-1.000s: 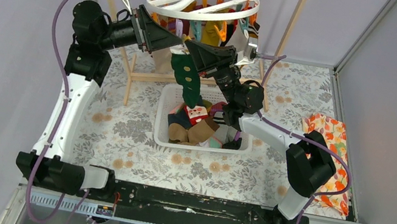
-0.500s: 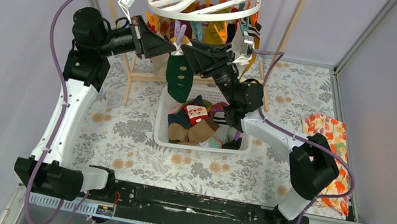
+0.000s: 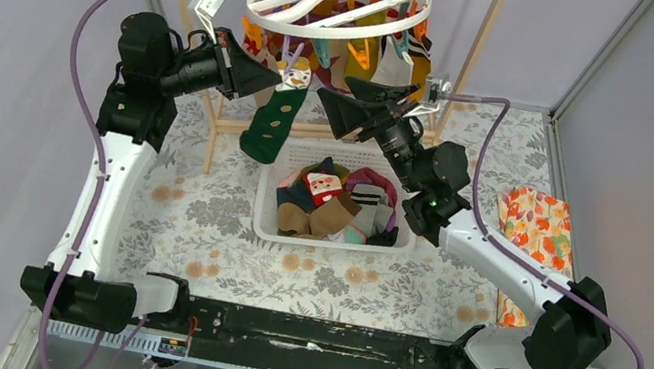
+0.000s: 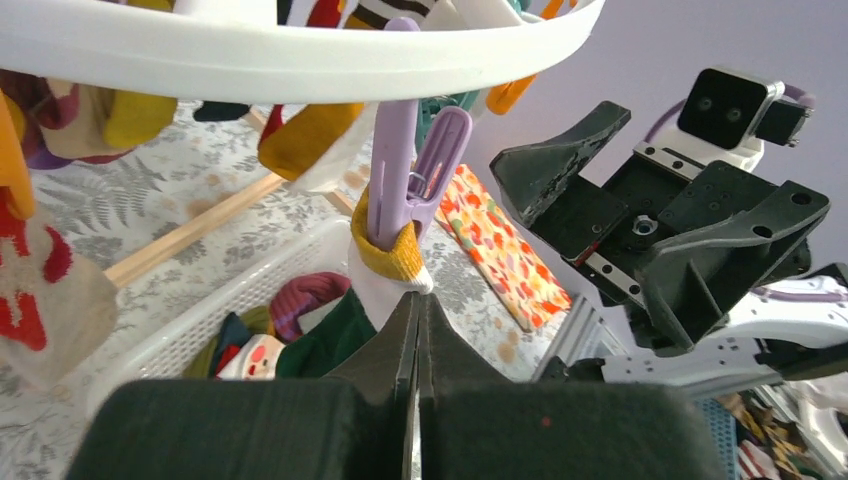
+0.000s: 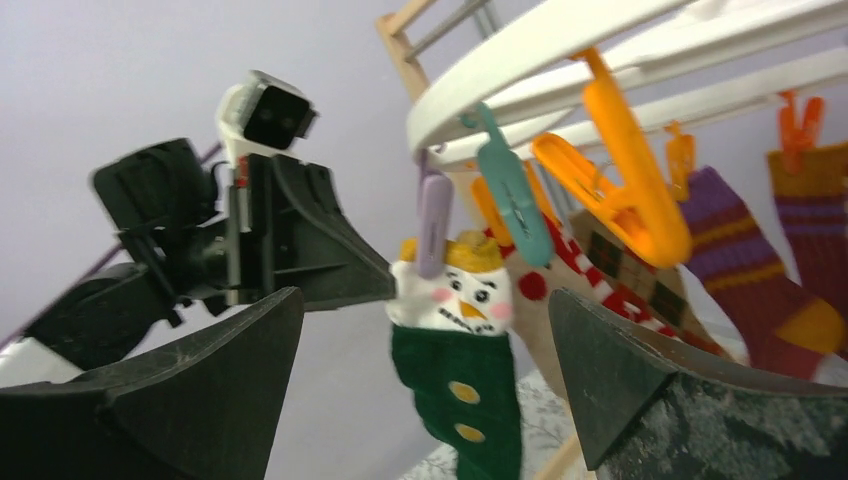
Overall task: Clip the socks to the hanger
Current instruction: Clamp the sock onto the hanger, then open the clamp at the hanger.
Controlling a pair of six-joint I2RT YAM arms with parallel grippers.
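Note:
The white ring hanger (image 3: 334, 5) hangs at the back centre. A dark green snowman sock (image 3: 271, 124) dangles from its purple clip (image 4: 398, 165), which pinches the yellow cuff (image 4: 385, 250). My left gripper (image 3: 270, 81) is shut with nothing between its jaws, its tips (image 4: 417, 300) just in front of the cuff. My right gripper (image 3: 335, 105) stands open a little to the right of the sock and apart from it. In the right wrist view the sock (image 5: 460, 385) hangs free between and beyond the spread fingers (image 5: 250, 350).
Other socks (image 3: 381, 57) hang from orange and teal clips on the ring. Below, a white slotted basket (image 3: 267, 225) holds several loose socks. A wooden frame rack (image 3: 216, 119) stands behind, and an orange floral cloth (image 3: 543, 233) lies at the right.
The right gripper opened, let go of the green sock and drew back to the right. The left gripper shut. The sock now hangs from the purple clip alone.

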